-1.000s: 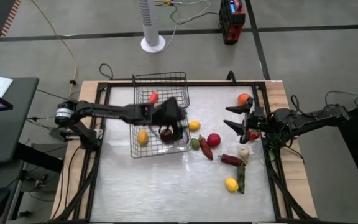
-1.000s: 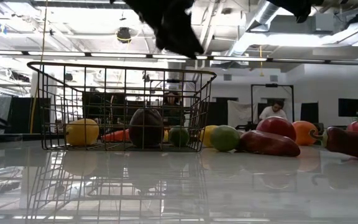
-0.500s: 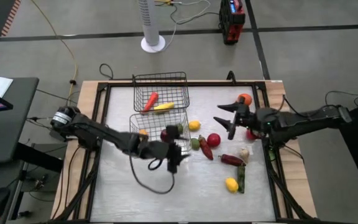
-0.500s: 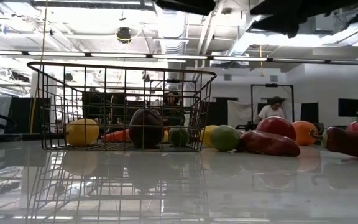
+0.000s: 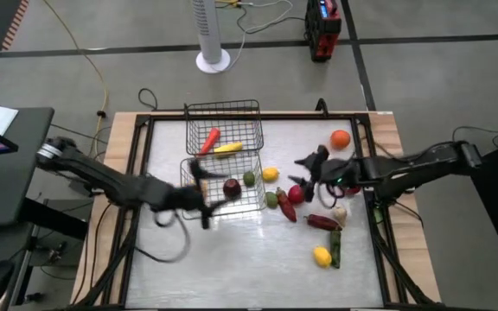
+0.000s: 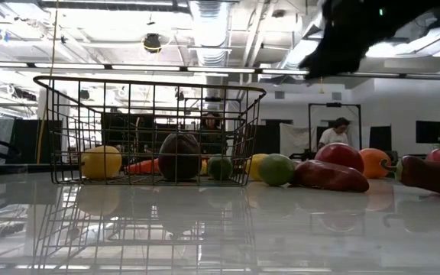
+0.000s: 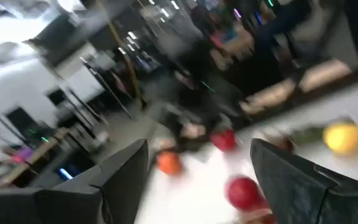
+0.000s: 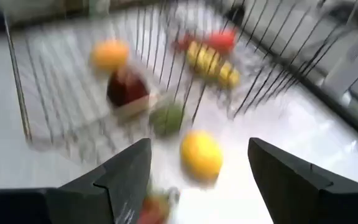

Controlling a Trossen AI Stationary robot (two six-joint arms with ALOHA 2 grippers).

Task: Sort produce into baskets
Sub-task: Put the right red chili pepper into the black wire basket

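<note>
Two wire-mesh baskets stand on the white table (image 5: 232,268), left of centre. The far basket (image 5: 224,108) holds a carrot (image 5: 210,136) and an ear of corn (image 5: 227,148). The near basket (image 5: 258,195) touches it and holds a dark red apple (image 5: 231,187), a green lime (image 5: 248,178) and a yellow fruit, plain only in the low view (image 6: 101,162).

The left arm reaches in from the left edge. Its left gripper (image 5: 199,195) hangs at the near basket's left side, fingers spread wide and nothing between them in the left wrist view. The right arm comes in from the right edge. Its right gripper (image 5: 308,172) hovers over the loose produce right of the baskets, jaws wide apart and empty.

Loose on the table, just right of the near basket, lie a yellow lemon (image 5: 270,174), a green fruit (image 5: 271,199) and a red chili (image 5: 286,207). A red apple (image 5: 296,193) sits below the right gripper. An orange (image 5: 341,138) rests far right, well apart from the rest. Nearer, a dark red pepper (image 5: 322,222) lies beside a pale, small piece, possibly garlic (image 5: 339,212). Nearest of all are a second lemon (image 5: 322,256) and a dark green vegetable (image 5: 336,249), just beside each other.
</note>
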